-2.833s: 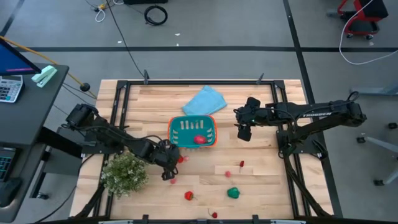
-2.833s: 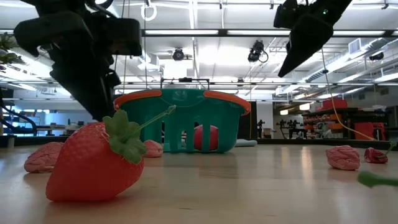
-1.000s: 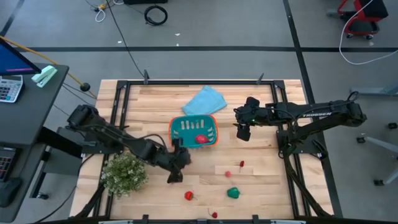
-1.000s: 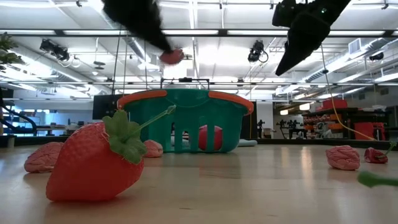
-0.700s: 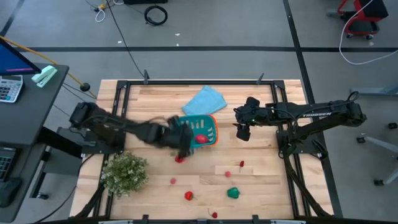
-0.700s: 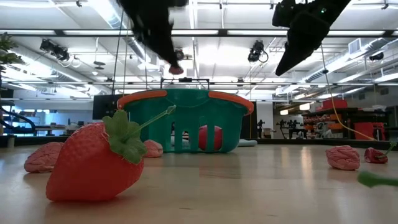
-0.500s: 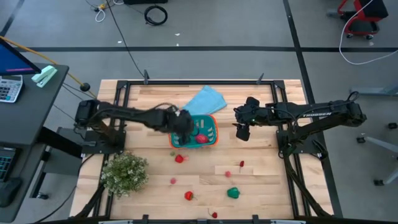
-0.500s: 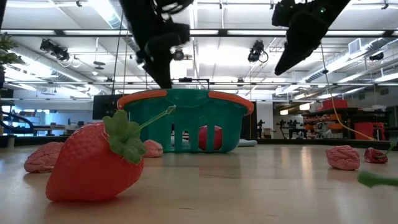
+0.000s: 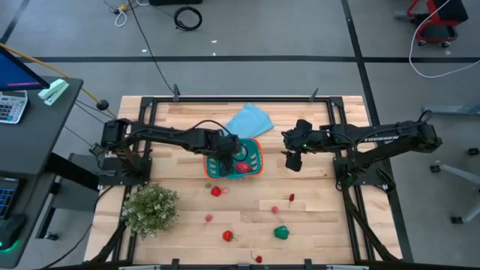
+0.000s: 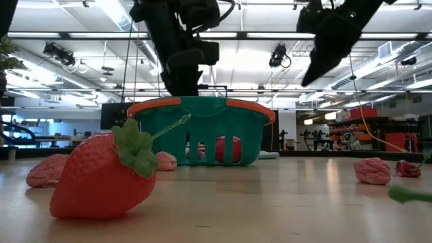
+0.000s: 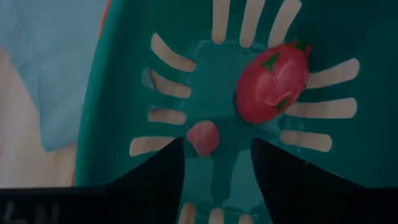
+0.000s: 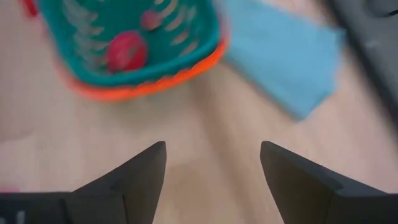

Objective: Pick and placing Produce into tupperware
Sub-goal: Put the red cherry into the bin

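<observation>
Table (image 9: 315,225): pale wooden slats in a black frame, seen from straight above.

Basket (image 9: 256,168): teal slotted plastic with an orange-red rim, near the table's centre, slightly toward 12 o'clock. In the low view the basket (image 10: 202,128) stands behind the nearest strawberry. It holds two pieces: a larger red fruit with green flecks (image 11: 272,82) and a small pinkish-red piece (image 11: 203,137), both lying on the slotted floor, close together but apart.

Left claw (image 9: 225,161): over the basket's 9 o'clock half, pointing down into it. Its fingers (image 11: 155,177) are spread, grasping nothing; the small pinkish-red piece lies on the basket floor between them.

Right claw (image 9: 293,159): raised above the table at 3 o'clock of the basket, well clear of it. Its fingers (image 12: 134,177) are parted, with bare wood showing between them.

Loose produce on the table, all toward 6 o'clock of the basket:
- red piece (image 9: 216,191), just beyond the basket's near rim
- small pink piece (image 9: 208,218)
- strawberry with green top (image 9: 227,235)
- small red piece (image 9: 291,198), with a smaller one (image 9: 274,209) near it
- green piece (image 9: 281,232)
- small red piece (image 9: 258,259) at the table's 6 o'clock edge

Light-blue cloth (image 9: 246,122): flat, touching the basket's 12 o'clock side.

Bushy pale-green potted plant (image 9: 151,210): at the table's 8 o'clock corner.
</observation>
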{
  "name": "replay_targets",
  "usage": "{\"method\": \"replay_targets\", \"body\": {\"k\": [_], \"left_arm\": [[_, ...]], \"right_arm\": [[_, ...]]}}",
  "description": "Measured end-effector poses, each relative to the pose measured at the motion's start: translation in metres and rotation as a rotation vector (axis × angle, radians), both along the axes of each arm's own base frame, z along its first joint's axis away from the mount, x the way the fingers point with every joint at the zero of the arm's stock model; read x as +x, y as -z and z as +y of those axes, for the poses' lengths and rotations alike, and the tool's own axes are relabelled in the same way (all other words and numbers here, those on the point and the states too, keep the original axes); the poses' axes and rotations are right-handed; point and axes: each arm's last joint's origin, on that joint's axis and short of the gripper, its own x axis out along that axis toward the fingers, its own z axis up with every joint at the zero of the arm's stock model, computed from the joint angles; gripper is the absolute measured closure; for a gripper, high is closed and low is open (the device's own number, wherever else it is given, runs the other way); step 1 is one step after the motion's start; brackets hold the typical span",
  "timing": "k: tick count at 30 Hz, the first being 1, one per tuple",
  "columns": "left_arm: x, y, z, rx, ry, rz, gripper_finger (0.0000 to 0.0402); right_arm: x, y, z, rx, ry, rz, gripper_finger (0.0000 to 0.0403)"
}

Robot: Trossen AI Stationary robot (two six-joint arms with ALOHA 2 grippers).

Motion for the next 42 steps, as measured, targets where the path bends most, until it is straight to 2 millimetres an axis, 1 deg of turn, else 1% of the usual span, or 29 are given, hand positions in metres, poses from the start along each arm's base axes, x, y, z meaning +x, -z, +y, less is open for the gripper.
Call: {"method": "replay_targets", "body": {"k": [2,5,7,9,11,15,18,22,27,30,36,39,42], "left_arm": [[0.001,-0.003,-0.003,0.002,0.008,-0.025,0.0205],[0.0,-0.007,-0.007,0.002,0.02,-0.034,0.0204],[0.003,-0.014,-0.009,0.003,0.026,-0.054,0.0209],[0.006,-0.024,-0.011,0.006,0.039,-0.072,0.0216],[0.011,-0.035,-0.014,0.019,0.071,-0.11,0.0222],[0.018,-0.057,-0.019,0.049,0.128,-0.169,0.0229],[0.022,-0.073,-0.019,0.067,0.154,-0.21,0.0227],[0.024,-0.083,-0.019,0.09,0.182,-0.233,0.0227],[0.024,-0.085,-0.018,0.091,0.18,-0.238,0.0233],[0.024,-0.084,-0.018,0.091,0.18,-0.231,0.0234],[0.022,-0.083,-0.018,0.089,0.181,-0.207,0.0237],[0.021,-0.082,-0.018,0.088,0.181,-0.196,0.0239],[0.02,-0.082,-0.018,0.086,0.18,-0.189,0.0239]], "right_arm": [[-0.002,0.009,0.006,0.104,-0.056,0.02,0.0134],[-0.009,0.028,0.021,0.27,-0.162,0.083,0.014],[-0.014,0.039,0.033,0.358,-0.231,0.131,0.0146],[-0.02,0.049,0.045,0.4,-0.284,0.178,0.0153],[-0.025,0.058,0.057,0.38,-0.346,0.203,0.016],[-0.035,0.078,0.081,0.248,-0.523,0.178,0.0171],[-0.043,0.091,0.093,0.176,-0.607,0.172,0.0173],[-0.046,0.1,0.099,0.084,-0.602,0.105,0.017],[-0.04,0.107,0.102,0.074,-0.567,0.028,0.0163],[-0.035,0.117,0.104,0.071,-0.561,0.049,0.0162],[-0.026,0.143,0.109,0.085,-0.525,0.139,0.0162],[-0.023,0.148,0.111,0.092,-0.507,0.132,0.0164],[-0.023,0.148,0.11,0.091,-0.463,0.122,0.0171]]}}
